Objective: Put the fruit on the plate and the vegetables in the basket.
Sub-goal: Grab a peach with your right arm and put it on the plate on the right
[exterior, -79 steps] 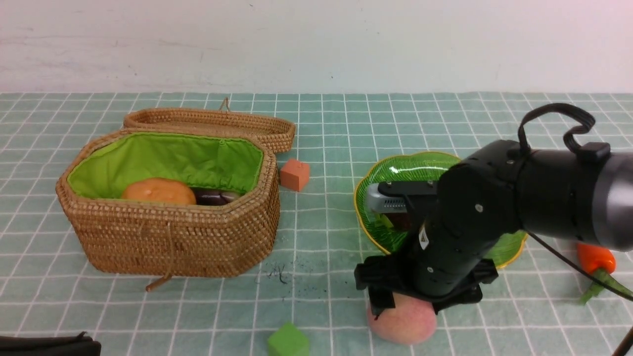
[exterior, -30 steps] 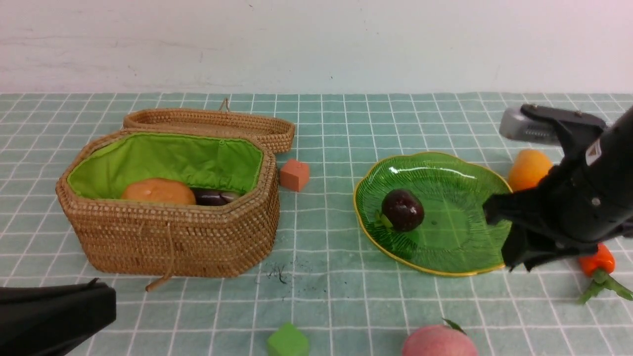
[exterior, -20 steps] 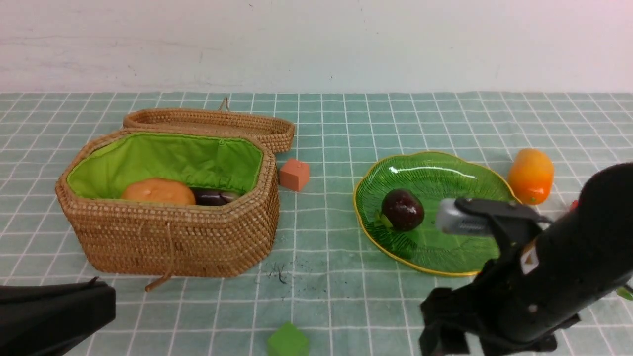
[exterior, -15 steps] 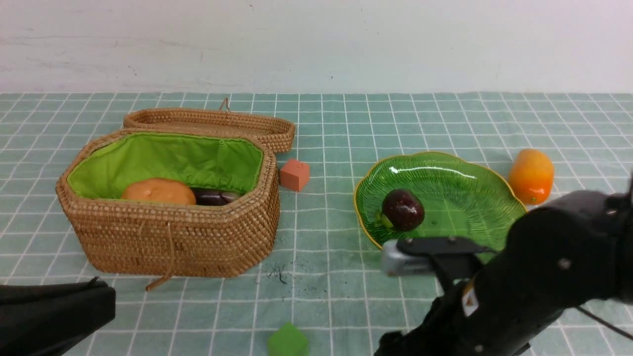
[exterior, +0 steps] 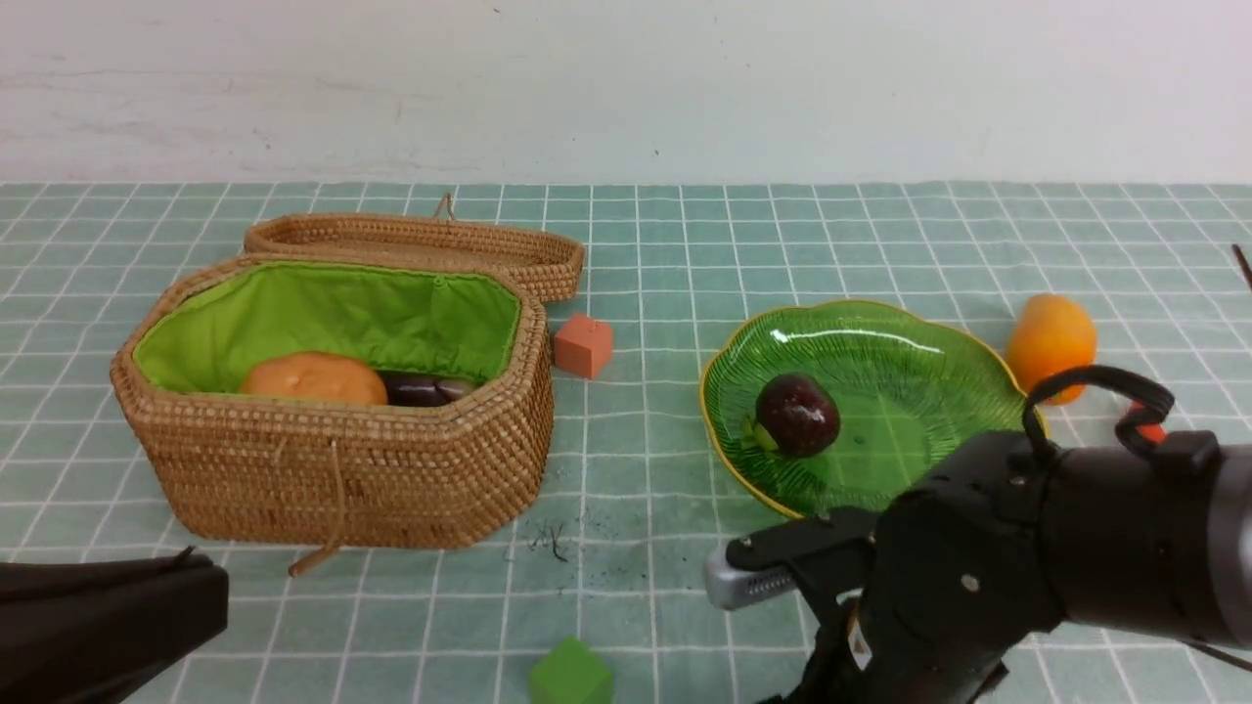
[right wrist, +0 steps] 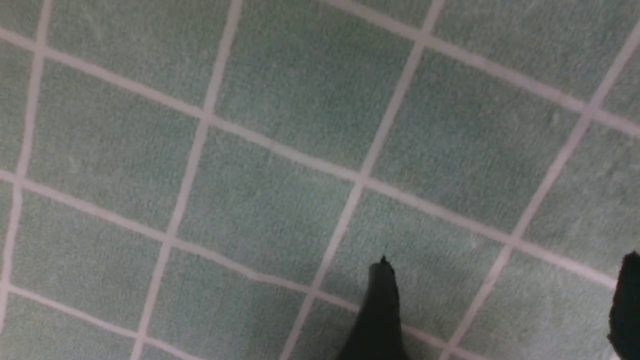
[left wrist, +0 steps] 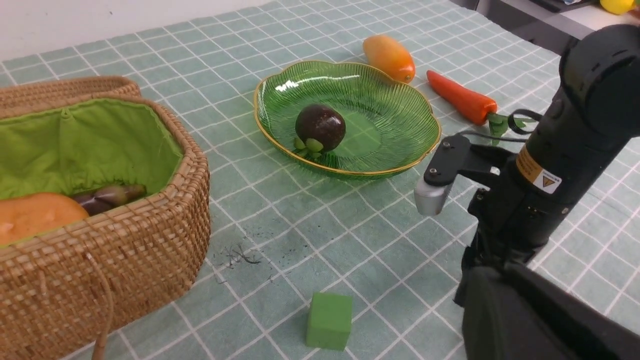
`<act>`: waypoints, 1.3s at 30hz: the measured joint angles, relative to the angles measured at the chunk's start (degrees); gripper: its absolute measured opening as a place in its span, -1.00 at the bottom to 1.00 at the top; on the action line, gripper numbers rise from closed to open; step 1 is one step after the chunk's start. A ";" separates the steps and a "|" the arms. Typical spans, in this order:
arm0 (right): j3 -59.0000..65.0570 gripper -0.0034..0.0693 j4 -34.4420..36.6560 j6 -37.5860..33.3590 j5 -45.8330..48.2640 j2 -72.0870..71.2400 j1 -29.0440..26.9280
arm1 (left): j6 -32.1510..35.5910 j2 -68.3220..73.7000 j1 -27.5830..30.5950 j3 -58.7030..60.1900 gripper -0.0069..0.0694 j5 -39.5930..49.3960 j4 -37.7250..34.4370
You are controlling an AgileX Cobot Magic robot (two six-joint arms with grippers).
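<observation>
**Caller:** On the right side of the table, what does your feed show?

**Operator:** I see my right arm (exterior: pixel 1027 557) bent low over the green checked cloth (right wrist: pixel 280 210), in front of the plate (exterior: pixel 919 342). Its wrist camera shows the right gripper (right wrist: pixel 500 320) pointing down at bare cloth. The two dark fingers (right wrist: pixel 380 315) are spread apart with only cloth between them.

**Caller:** And the fruit and vegetables?

**Operator:** A dark purple mangosteen (exterior: pixel 797 415) lies on the green plate, left of its centre. An orange mango (exterior: pixel 1050 337) lies on the cloth just beside the plate's far right rim. A carrot (left wrist: pixel 460 97) lies near the mango, off the plate. At left, the open wicker basket (exterior: pixel 342 469) holds a tan potato (exterior: pixel 313 379) and a dark eggplant (exterior: pixel 421 389) side by side. A salmon cube (exterior: pixel 583 345) sits just right of the basket. A green cube (exterior: pixel 570 675) sits near the front edge.

**Caller:** Your left side?

**Operator:** My left gripper (left wrist: pixel 500 300) hovers high at the near left, jaws pressed together.
</observation>
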 joint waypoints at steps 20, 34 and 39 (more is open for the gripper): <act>1.93 0.83 -4.81 -6.49 13.37 -18.41 13.87 | 4.00 0.00 0.00 0.00 -0.85 -2.36 0.00; 3.93 0.88 -4.32 -6.73 4.78 -7.33 13.87 | 4.30 0.00 0.00 0.00 -0.85 -2.89 0.00; 3.75 0.83 -4.82 -7.05 4.65 -6.75 13.87 | 4.30 0.00 0.00 0.00 -0.85 -3.06 0.00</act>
